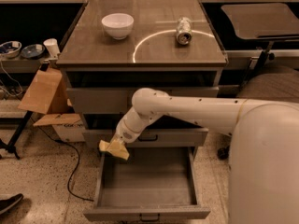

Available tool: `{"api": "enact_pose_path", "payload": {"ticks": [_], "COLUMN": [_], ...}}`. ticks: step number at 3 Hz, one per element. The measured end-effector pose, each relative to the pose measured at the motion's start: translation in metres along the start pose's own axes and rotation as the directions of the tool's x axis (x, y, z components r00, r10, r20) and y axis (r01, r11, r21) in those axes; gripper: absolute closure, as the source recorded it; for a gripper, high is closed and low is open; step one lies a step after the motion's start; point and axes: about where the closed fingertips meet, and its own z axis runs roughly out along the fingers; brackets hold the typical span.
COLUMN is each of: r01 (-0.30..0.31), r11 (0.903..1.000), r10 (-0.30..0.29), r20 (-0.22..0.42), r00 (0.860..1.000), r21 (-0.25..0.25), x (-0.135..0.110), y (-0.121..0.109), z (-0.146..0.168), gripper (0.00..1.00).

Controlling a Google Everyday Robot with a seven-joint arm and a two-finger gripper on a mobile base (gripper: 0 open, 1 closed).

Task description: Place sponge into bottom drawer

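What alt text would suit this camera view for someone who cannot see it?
The gripper of a white robot arm holds a pale yellow soft sponge over the back left corner of the open grey metal bottom drawer. On the cabinet top above sit a white bowl and a crushed silver can.
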Motion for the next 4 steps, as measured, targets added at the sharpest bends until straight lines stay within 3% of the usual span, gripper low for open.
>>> {"api": "enact_pose_path", "payload": {"ticks": [1, 2, 3, 4], "r01": [-0.048, -0.133, -0.266, -0.360], "r11": [0.9960, 0.9834, 0.9511, 0.9223], "r10": [0.053, 0.140, 0.274, 0.367], "r20": [0.055, 0.054, 0.031, 0.025], "r00": [0.997, 0.989, 0.961, 0.930], "r21": [-0.075, -0.124, -0.158, -0.140], "x": [0.018, 0.045, 0.073, 0.089], "y": [-0.007, -0.014, -0.018, -0.023], "z": [0.091, 0.182, 0.270, 0.306], "gripper": [1.00, 1.00, 1.00, 1.00]}}
